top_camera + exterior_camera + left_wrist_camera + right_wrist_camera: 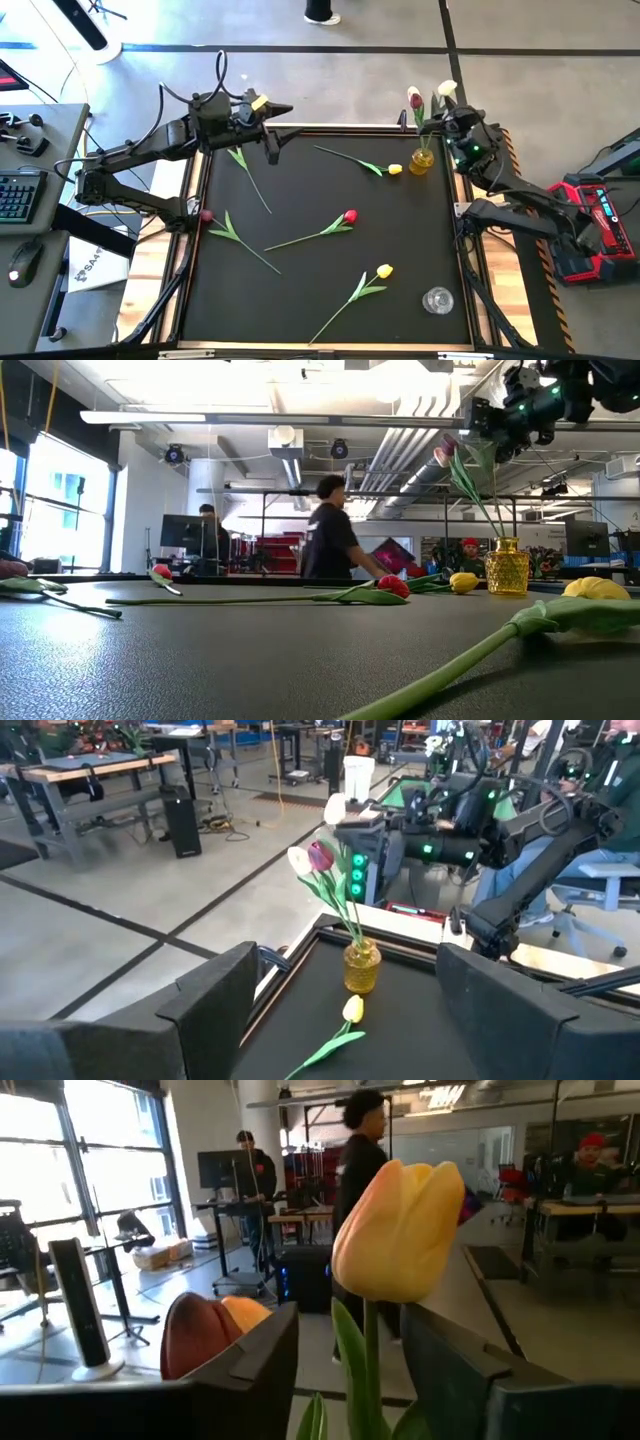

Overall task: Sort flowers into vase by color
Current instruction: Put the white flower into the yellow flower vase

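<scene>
An amber glass vase (422,160) stands at the table's far right and holds a dark red tulip (415,98), a cream-yellow tulip (447,88) and one more pale one (300,860). My right gripper (443,112) hovers above the vase. It is open, with a finger on either side of the cream-yellow tulip's stem (368,1365) just below the head (400,1230). My left gripper (283,130) is open and empty at the far left edge, over the head end of a tulip stem (250,180). Several tulips lie flat on the black mat.
On the mat lie a yellow tulip (395,170) near the vase, a red one (350,215) in the middle, a yellow one (385,270) nearer, and a dark red one (207,215) at the left edge. A clear glass vase (437,300) stands near right. People move in the room behind.
</scene>
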